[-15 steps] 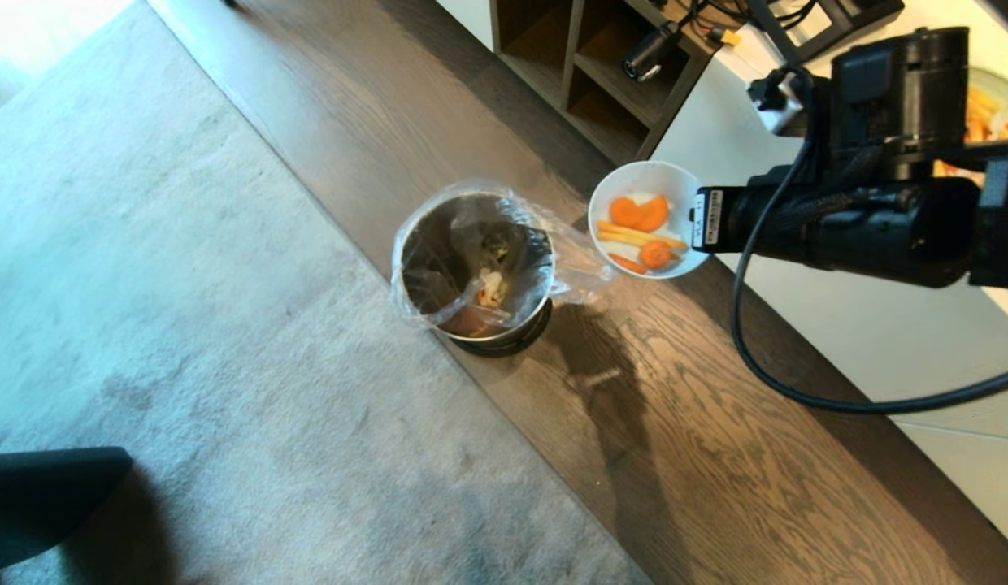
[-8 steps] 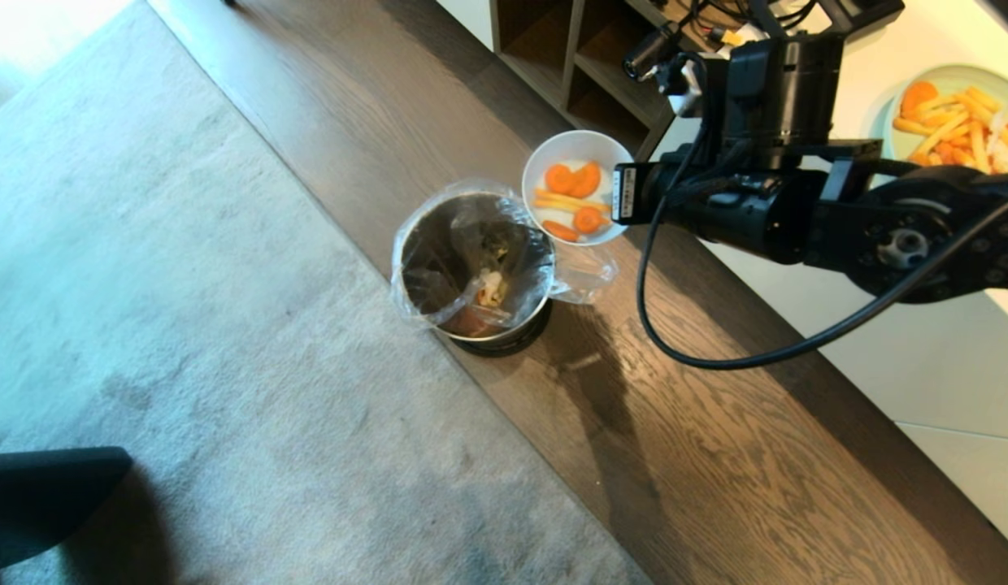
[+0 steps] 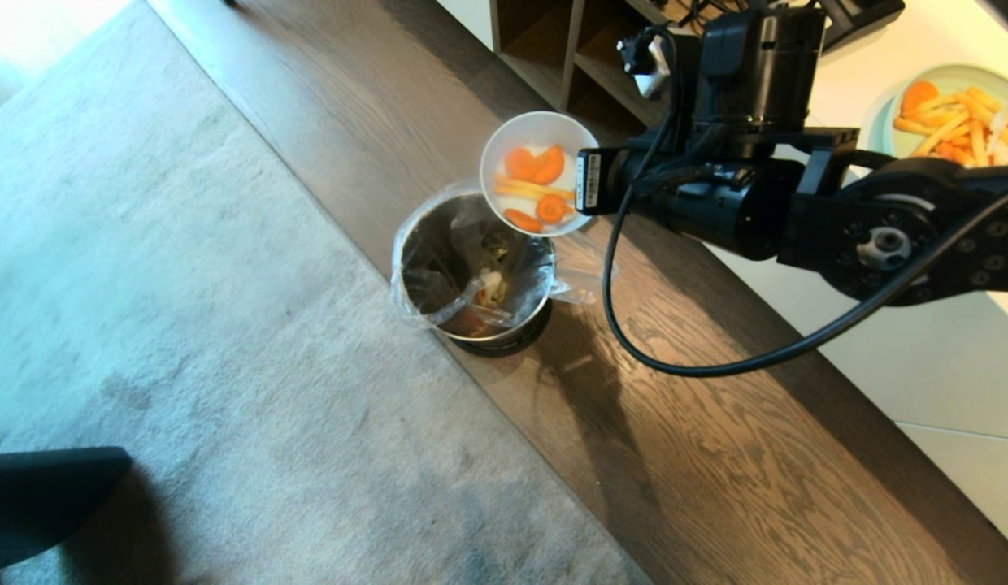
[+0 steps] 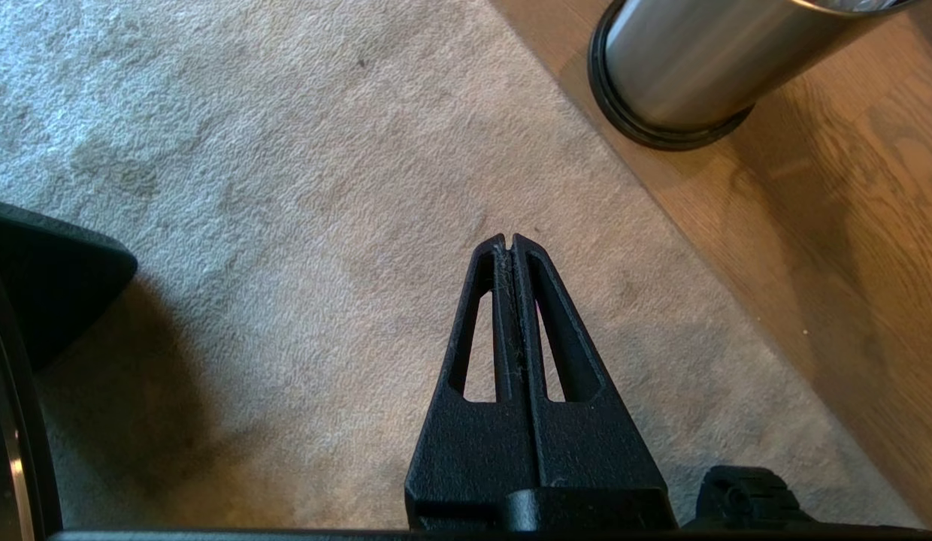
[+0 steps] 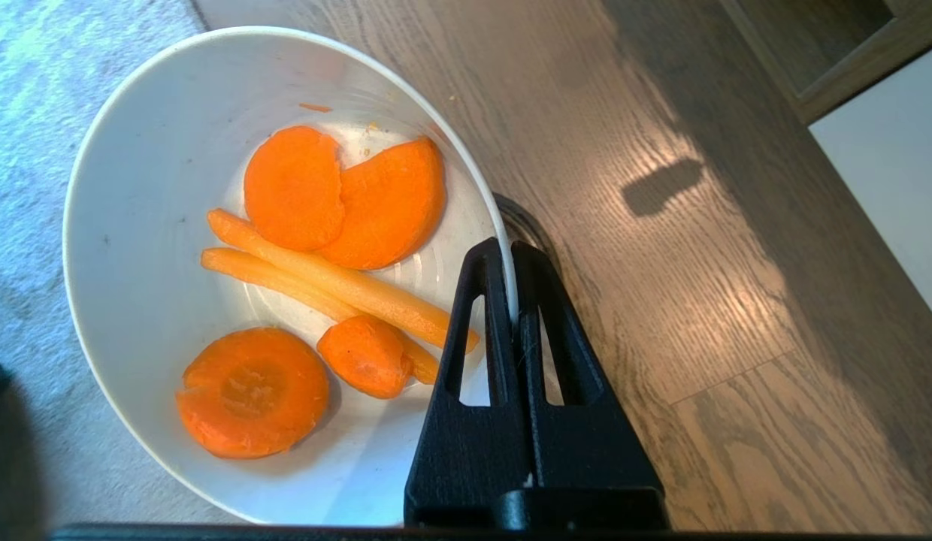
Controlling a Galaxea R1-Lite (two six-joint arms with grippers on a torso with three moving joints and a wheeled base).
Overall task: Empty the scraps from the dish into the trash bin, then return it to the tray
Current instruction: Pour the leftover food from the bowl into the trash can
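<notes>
My right gripper (image 5: 509, 248) is shut on the rim of the dish (image 5: 150, 173), a small white bowl, with one finger inside the wall and one outside. The scraps (image 5: 338, 203), carrot slices and pale strips, lie in its bottom. In the head view the dish (image 3: 536, 130) hangs in the air, overlapping the far right edge of the trash bin (image 3: 427, 244), a steel bin lined with a clear bag. The left gripper (image 4: 509, 239) is shut and empty over the carpet, with the trash bin (image 4: 706, 60) beyond it. The tray is out of view.
A pale-green plate (image 3: 951, 81) heaped with orange and yellow pieces sits on the white surface at the far right. A wooden shelf unit (image 3: 585, 65) stands behind the bin. The grey carpet (image 3: 187, 325) covers the left; a black cable (image 3: 675, 357) loops under the right arm.
The right arm has carried the dish leftward and farther away, from beside the bin's right side to over its far right rim. The bin and the left gripper have not moved.
</notes>
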